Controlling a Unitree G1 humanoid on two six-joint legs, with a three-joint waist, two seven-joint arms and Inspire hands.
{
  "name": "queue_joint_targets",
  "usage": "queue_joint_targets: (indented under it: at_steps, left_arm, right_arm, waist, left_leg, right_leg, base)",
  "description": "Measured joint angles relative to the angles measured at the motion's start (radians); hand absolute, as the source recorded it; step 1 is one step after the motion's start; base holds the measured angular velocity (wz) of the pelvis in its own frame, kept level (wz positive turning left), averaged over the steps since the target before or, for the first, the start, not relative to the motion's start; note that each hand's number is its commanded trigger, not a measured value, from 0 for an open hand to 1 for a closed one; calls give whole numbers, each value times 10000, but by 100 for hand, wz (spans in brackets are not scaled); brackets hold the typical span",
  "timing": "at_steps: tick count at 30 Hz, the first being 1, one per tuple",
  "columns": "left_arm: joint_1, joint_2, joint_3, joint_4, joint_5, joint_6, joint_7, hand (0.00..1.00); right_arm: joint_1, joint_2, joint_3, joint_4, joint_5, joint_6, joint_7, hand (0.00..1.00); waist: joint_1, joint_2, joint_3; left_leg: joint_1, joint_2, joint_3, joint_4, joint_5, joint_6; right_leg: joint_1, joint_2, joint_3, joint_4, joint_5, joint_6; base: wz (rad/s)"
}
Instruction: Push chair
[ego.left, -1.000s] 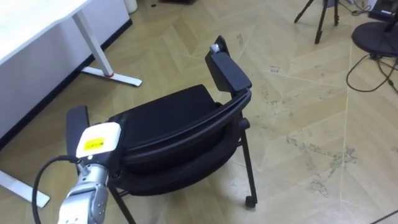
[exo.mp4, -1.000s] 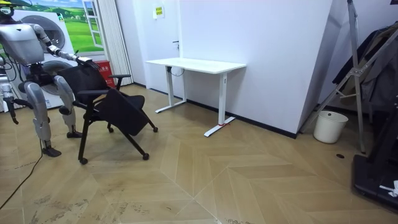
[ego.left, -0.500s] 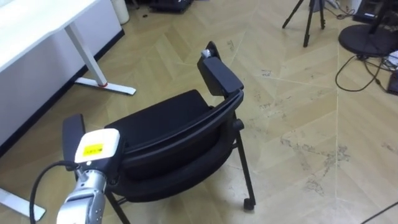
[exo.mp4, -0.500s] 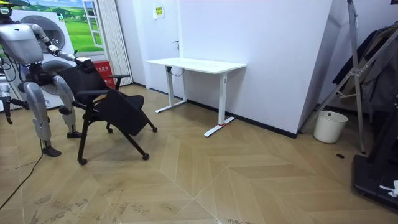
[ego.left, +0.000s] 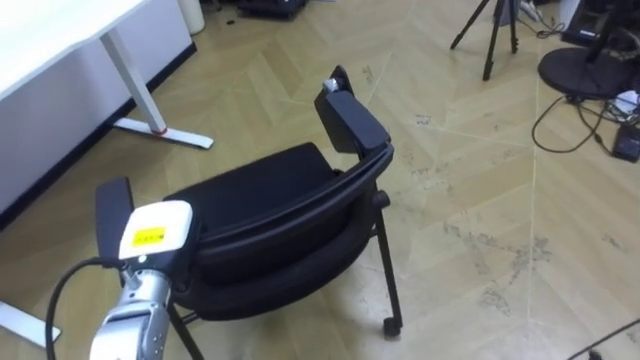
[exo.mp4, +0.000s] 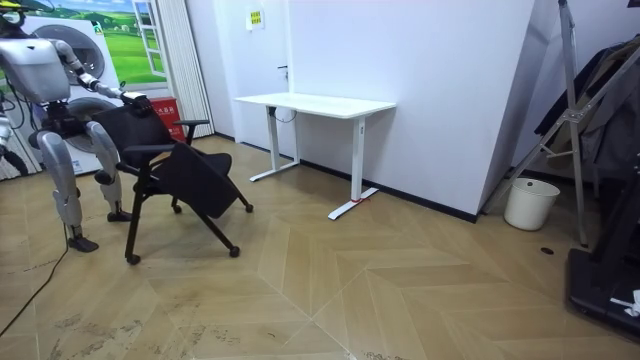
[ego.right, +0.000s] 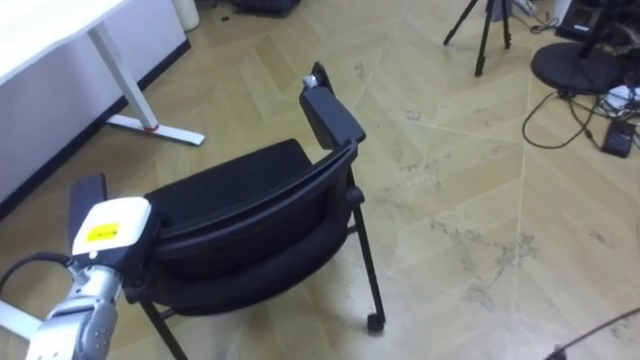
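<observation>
Comparing with half a second ago, chair (exo.mp4: 195, 180) keeps its spot on the wood floor (exo.mp4: 400, 290), well short of the white desk (exo.mp4: 315, 102), with left robot hand (ego.left: 152, 228) at its back; grip cannot be told.

The chair (ego.left: 265, 195) has a matt black cloth seat, smooth plastic armrests and thin dark metal legs; the floor (ego.left: 480, 140) is pale wood parquet, scuffed; the surface (ego.left: 40, 35) looks smooth white

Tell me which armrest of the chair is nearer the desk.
The left armrest, on the side of the desk; the right armrest stands over open floor.
</observation>
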Motion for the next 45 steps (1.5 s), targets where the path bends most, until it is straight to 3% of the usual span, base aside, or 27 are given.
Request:
queue_joint_targets:
  at_steps: [3, 7, 10, 18, 25, 35, 38, 43, 45]
  left_arm:
    - [-13, 43, 1, -157, 185, 32, -118, 100]
    - [-24, 122, -128, -474, 388, 185, -392, 100]
    - [-26, 221, -201, -702, 448, 327, -598, 100]
    - [-42, 192, -265, -659, 426, 302, -599, 100]
    - [-124, 246, -330, -647, 417, 273, -598, 100]
    - [-200, 259, -393, -668, 376, 111, -566, 100]
    - [-234, 272, -407, -669, 377, 73, -566, 100]
    - [-299, 320, -419, -663, 378, -165, -537, 100]
    - [-353, 384, -419, -663, 379, -243, -537, 100]
  right_arm:
    - [30, -25, 8, -1456, -1088, 184, -169, 0]
    - [27, -68, 105, -3371, -2056, 263, -308, 0]
    - [28, -78, 270, -4455, -2624, 461, -274, 0]
    - [28, -80, 576, -5976, -3251, 736, -101, 0]
    - [13, -142, 1289, -7841, -3977, 767, 462, 0]
    - [3, -233, 1881, -9153, -4543, 829, 1139, 0]
    - [-87, -554, 2123, -9604, -4656, 815, 1479, 0]
    - [-95, -1416, 2619, -10560, -5042, 818, 2232, 0]
    - [-162, -1484, 2747, -10809, -5210, 801, 2513, 0]
  waist:
    - [128, -131, 30]
    - [237, -385, -21]
    - [265, -460, -16]
    - [412, -330, -66]
    - [429, -285, -32]
    - [550, -281, -8]
    - [598, -311, 7]
    - [802, -473, 47]
    - [878, -539, 64]
  left_leg:
    - [22, -2, 55, -3, 0, 0]
    - [33, -2, 63, -6, 0, 0]
    - [23, -3, 70, -38, 0, 0]
    - [1, -4, 84, -66, 0, 0]
    - [47, -3, 108, -100, 0, 0]
    - [51, -5, 143, -136, -8, 14]
    - [31, -5, 142, -135, -8, 14]
    - [25, -2, 141, -135, -7, 14]
    - [19, 0, 139, -135, -7, 14]
  right_leg:
    - [-28, 2, 46, 39, 6, -5]
    - [13, 2, 37, 5, 5, -4]
    - [-8, 5, 39, -16, 6, -5]
    - [-1, 6, 55, 92, 9, -7]
    - [-22, 6, 58, 125, 1, -2]
    - [-15, 7, 62, 161, 1, -2]
    - [-19, 7, 63, 152, 0, 0]
    - [-30, 10, 70, 135, -2, 1]
    - [-31, 12, 69, 138, -2, 0]
  base:
    - [-5]
    - [0]
    - [0]
    - [0]
    - [0]
    - [0]
    - [0]
    - [0]
    - [0]
